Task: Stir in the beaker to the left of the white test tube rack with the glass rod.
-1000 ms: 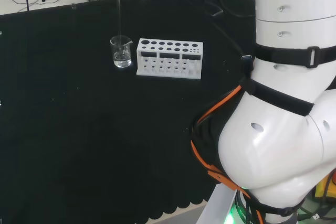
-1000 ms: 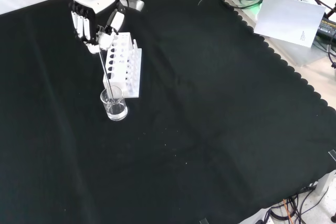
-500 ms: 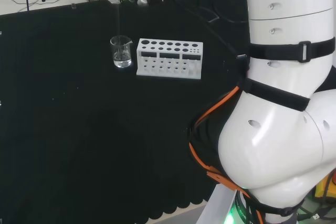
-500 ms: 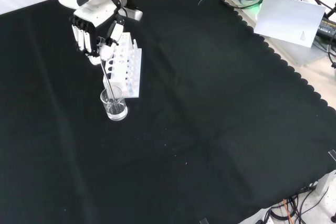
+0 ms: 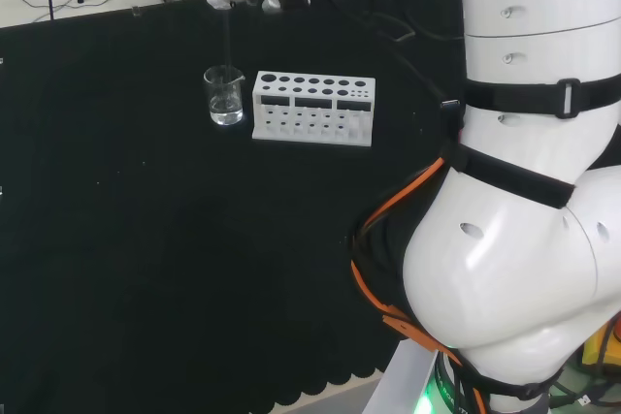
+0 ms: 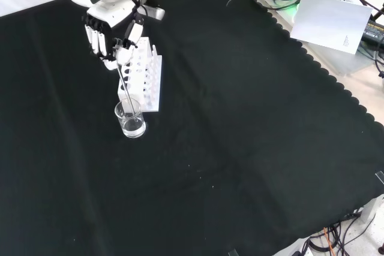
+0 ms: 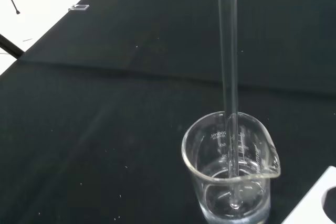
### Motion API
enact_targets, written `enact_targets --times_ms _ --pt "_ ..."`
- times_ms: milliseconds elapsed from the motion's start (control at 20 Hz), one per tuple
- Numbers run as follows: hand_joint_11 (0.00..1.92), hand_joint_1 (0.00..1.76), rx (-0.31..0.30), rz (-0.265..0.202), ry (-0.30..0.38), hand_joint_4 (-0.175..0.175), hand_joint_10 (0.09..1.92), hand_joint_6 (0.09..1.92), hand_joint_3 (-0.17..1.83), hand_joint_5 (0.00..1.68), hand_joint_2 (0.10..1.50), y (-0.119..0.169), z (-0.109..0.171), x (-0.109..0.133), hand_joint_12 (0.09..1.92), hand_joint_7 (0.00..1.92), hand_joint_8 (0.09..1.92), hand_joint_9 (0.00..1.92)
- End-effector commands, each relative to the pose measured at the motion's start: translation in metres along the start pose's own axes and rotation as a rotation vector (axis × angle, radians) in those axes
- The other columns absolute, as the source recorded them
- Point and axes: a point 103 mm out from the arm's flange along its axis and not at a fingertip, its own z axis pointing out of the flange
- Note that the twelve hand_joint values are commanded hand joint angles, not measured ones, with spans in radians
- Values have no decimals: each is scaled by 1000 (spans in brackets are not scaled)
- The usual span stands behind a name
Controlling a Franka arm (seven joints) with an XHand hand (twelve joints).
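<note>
1. At the left of the head view you have the beaker (image 5: pixel 224 96) standing on the desk (image 5: pixel 116 239), just beside the white test tube rack (image 5: pixel 312 107) to its right, with a little clear liquid at its bottom.
2. The glass rod (image 7: pixel 228 77) stands nearly upright in it; the wrist view shows its tip down in the liquid near the base.
3. Your hand (image 6: pixel 111 31) is above, fingers curled round the rod's top end.
4. Treat the rod as stiff, slick and brittle, and the beaker as light and easy to tip; keep hold at the top and stir in small circles, clear of the wall.
5. Compared with half a second ago, your hand has shifted slightly rightward in the head view; the beaker and rack have not moved.
</note>
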Motion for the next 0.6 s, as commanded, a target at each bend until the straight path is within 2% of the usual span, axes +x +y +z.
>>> enact_targets --times_ms 50,600 --pt "1307 1310 2 5 -8 -175 679 99 -175 1330 1099 -9 0 6 820 1217 945 1723" --pt "1306 1310 21 -44 4 -175 680 97 -175 1331 1099 22 13 32 819 1217 946 1722"
